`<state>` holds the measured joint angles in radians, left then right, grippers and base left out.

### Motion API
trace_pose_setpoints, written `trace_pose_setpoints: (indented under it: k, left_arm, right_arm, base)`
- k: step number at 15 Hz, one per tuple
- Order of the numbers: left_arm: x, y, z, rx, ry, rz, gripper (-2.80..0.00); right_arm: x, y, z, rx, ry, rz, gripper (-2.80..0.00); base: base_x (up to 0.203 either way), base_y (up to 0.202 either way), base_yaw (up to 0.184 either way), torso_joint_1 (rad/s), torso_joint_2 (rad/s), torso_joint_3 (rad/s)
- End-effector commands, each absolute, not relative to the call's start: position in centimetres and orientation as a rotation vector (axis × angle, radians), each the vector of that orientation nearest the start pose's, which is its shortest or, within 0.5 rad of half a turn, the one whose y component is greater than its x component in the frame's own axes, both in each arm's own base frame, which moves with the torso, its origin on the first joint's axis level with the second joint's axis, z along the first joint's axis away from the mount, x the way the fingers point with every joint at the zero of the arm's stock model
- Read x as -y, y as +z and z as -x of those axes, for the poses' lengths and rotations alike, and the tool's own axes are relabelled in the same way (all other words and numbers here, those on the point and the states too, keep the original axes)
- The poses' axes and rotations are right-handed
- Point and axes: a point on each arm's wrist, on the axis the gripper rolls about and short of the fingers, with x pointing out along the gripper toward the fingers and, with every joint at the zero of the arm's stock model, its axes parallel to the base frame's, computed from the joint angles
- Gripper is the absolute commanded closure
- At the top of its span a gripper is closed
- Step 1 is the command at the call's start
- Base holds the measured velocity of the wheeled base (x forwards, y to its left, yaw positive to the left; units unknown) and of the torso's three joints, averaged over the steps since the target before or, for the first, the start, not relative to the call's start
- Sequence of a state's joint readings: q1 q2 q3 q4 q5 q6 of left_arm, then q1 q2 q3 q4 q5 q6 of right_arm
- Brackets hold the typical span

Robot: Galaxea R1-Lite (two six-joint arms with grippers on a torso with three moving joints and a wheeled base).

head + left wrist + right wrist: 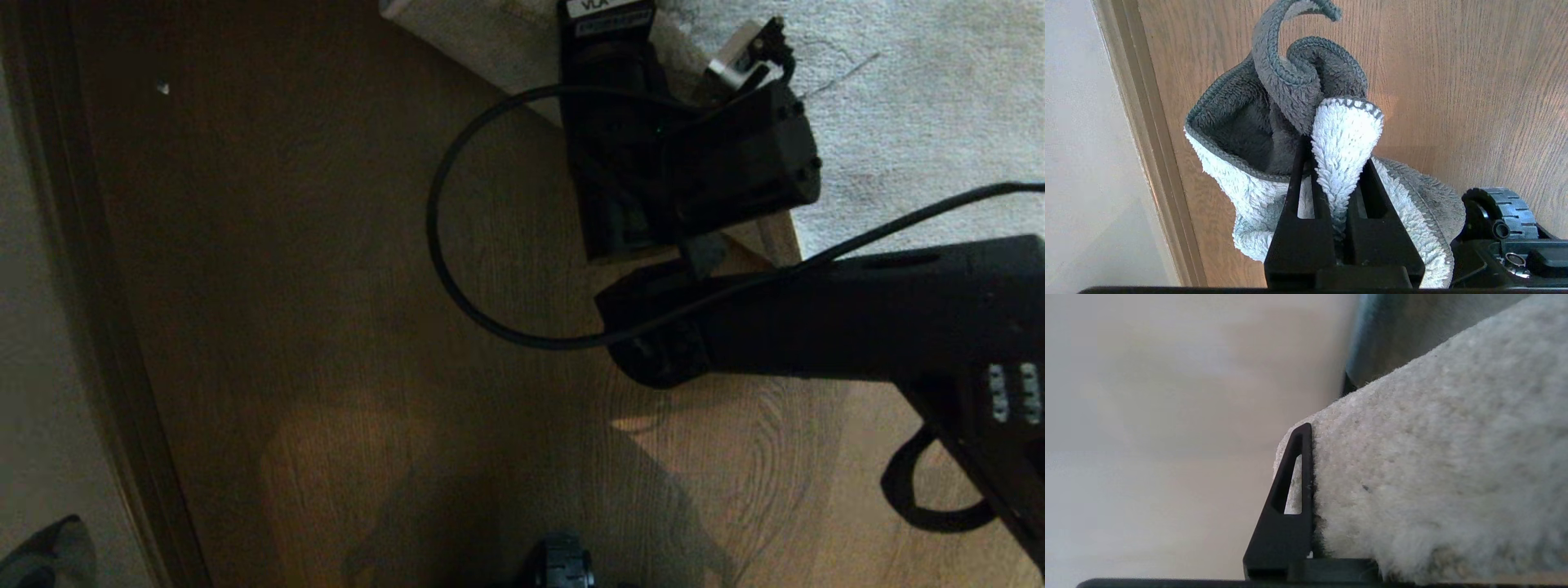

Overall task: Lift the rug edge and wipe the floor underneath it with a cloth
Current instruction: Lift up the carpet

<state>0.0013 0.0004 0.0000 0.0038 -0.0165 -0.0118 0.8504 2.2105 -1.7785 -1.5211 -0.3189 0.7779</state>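
Grey-beige rug edge (pixel 1412 465), clamped in right end effector (pixel 1310 490)

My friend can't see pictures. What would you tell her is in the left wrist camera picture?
The left gripper is shut on a fluffy grey and pale blue cloth that hangs bunched over the brown wood floor. A black wheel shows at one corner.

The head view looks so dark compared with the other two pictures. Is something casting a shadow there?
Head view: dim, with the robot's body likely throwing a broad shadow over the floor. Left wrist view: bright and crisp, the cloth pinched in the left gripper. Right wrist view: evenly lit; rug edge sharp against a blurred pale background.
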Motion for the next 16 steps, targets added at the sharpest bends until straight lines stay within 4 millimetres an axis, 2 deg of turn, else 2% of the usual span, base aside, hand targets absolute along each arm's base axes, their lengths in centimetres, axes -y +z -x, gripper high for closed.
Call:
trace_pose_setpoints:
  k: [1, 6, 16]
  left_arm:
    - [0.0, 7.5, 2.3, -0.005, -0.015, 0.012, 0.00]
    - [0.0, 7.5, 2.3, -0.004, -0.015, 0.012, 0.00]
    - [0.0, 7.5, 2.3, -0.003, -0.015, 0.009, 0.00]
  right_arm:
    - [-29.7, 34.2, -26.9, 0.784, 0.874, -1.346, 0.00]
    - [-30.1, 34.5, -26.1, 0.778, 0.937, -1.334, 0.00]
    - [-30.7, 34.1, -25.8, 0.759, 0.941, -1.331, 0.00]
  base:
    - [0.000, 0.000, 0.000, 0.000, 0.00, 0.000]
    - [0.000, 0.000, 0.000, 0.000, 0.00, 0.000]
    - [0.000, 0.000, 0.000, 0.000, 0.00, 0.000]
